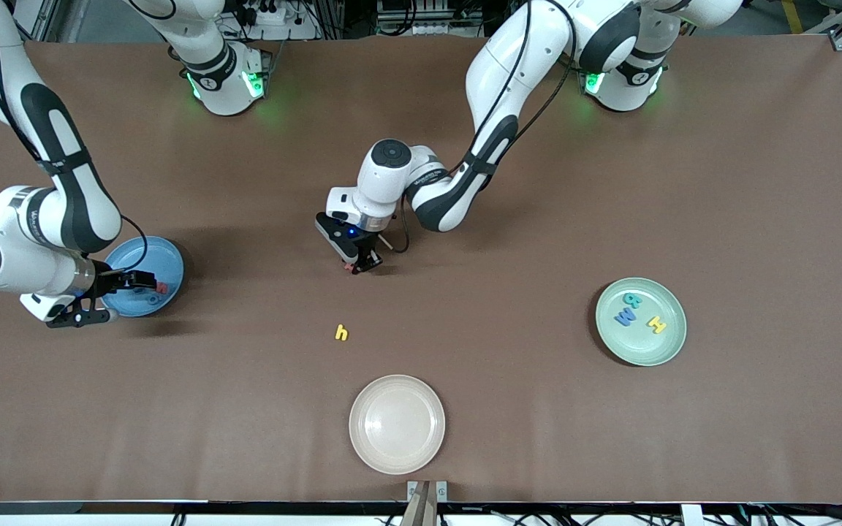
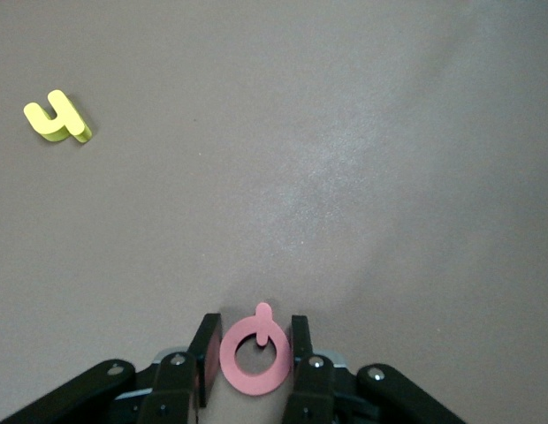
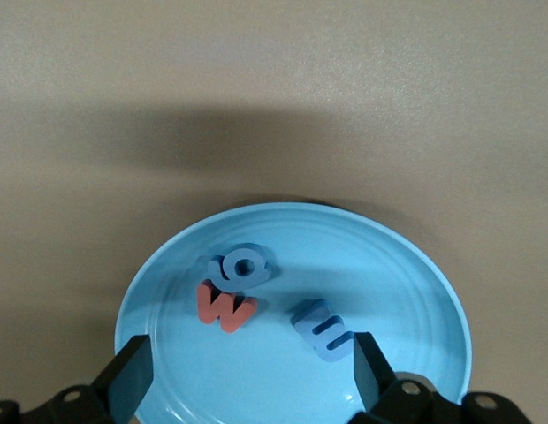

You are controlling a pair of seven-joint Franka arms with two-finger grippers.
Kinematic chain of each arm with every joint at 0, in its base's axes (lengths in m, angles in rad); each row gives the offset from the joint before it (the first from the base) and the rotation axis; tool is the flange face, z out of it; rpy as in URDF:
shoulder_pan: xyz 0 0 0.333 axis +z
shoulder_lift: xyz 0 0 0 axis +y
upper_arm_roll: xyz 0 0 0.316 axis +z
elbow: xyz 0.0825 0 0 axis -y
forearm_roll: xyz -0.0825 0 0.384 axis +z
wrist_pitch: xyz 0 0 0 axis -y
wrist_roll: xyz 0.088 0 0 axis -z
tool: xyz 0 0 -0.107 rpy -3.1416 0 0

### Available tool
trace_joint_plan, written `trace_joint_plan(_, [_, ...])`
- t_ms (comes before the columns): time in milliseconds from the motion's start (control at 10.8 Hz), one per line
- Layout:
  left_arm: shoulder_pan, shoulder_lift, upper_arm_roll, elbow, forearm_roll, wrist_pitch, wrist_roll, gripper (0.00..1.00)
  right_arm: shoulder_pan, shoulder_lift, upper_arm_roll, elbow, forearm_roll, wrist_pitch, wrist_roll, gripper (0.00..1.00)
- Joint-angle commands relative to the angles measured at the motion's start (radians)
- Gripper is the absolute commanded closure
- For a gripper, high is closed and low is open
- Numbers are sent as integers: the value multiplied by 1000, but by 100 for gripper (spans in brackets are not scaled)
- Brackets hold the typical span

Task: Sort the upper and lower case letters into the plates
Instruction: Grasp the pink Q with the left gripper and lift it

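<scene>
My left gripper [image 1: 359, 264] is low over the middle of the table, shut on a pink-red ring-shaped letter [image 2: 254, 360] that sits between its fingers [image 2: 206, 340]. A yellow letter h [image 1: 341, 332] [image 2: 57, 117] lies loose on the table, nearer the front camera. My right gripper [image 1: 118, 298] [image 3: 249, 353] hangs open over the blue plate [image 1: 139, 252] [image 3: 415, 265], which holds a red w [image 3: 224, 306] and two blue letters [image 3: 243, 265] [image 3: 323, 329]. The pale green plate [image 1: 666, 347] toward the left arm's end holds a teal [image 1: 633, 299], a blue [image 1: 624, 316] and a yellow letter [image 1: 656, 324].
A cream-white plate [image 1: 397, 424] with nothing in it sits near the table's front edge, nearer the front camera than the yellow h. Brown paper covers the table [image 1: 538, 409].
</scene>
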Motion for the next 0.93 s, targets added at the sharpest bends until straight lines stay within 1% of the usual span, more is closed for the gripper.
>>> trace_joint_plan(0, [-9,3,9,20,17,3,-25,100,5,3,8,13,7,-10,7,0])
trace_joint_plan(93, [-3,-20,11,19,16,-2,-36,100,15,5,11,42,6,-47,19,0])
trace_joint_plan(185, [11,-70,11,11,11,-17,-48,100,38,6,11,94,7,-137,36,0])
trace_joint_plan(278, [46,-121,9,-1,-12,-58,-68,100,83,5,11,124,6,-170,47,0])
trace_joint_plan(370, [78,-170,9,-16,-18,-119,-88,100,112,5,11,142,7,-174,50,0])
trace_joint_plan(463, [132,-221,1,-38,-20,-177,-88,100,149,6,14,148,12,-173,52,0])
trace_joint_plan(555, [191,-288,-6,-91,-24,-221,-85,100,216,2,16,150,15,-164,50,0])
trace_joint_plan(648, [250,-381,-26,-181,-35,-260,-86,100,289,0,13,182,15,-170,65,0])
trace_joint_plan(740, [320,-476,-31,-286,-46,-282,-85,100,345,3,13,205,17,-176,158,0])
trace_joint_plan(833, [389,-570,-31,-405,-46,-291,-76,100,404,8,13,220,15,-173,299,0])
